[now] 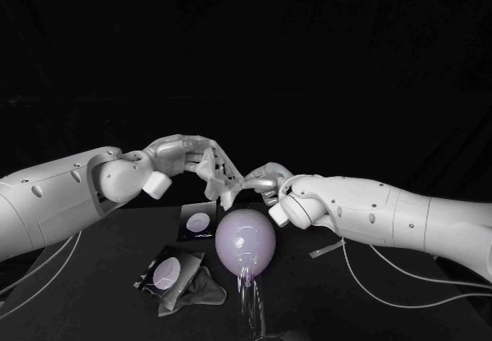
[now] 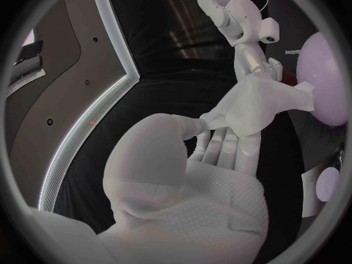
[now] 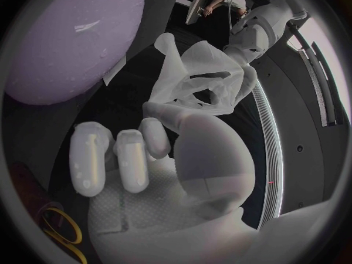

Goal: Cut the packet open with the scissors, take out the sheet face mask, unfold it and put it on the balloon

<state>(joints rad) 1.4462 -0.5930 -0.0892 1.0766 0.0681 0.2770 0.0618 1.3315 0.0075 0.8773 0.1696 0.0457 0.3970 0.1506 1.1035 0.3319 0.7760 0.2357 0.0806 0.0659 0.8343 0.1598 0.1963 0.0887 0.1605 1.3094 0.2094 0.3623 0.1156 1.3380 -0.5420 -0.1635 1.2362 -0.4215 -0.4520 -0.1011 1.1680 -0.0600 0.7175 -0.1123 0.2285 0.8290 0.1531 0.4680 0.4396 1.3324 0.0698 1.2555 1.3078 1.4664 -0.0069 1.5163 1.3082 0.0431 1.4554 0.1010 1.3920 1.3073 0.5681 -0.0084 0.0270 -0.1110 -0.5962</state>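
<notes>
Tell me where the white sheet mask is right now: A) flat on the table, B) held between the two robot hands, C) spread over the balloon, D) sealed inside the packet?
B: the sheet mask hangs pinched between the left robot hand and the right robot hand, near the balloon.

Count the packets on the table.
2. One packet lies left of the balloon; the other packet lies nearer the robot, against a crumpled wad. Others may be hidden.

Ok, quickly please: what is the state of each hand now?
Left hand: holding the sheet mask.
Right hand: holding the same sheet mask, at another part of it.
</notes>
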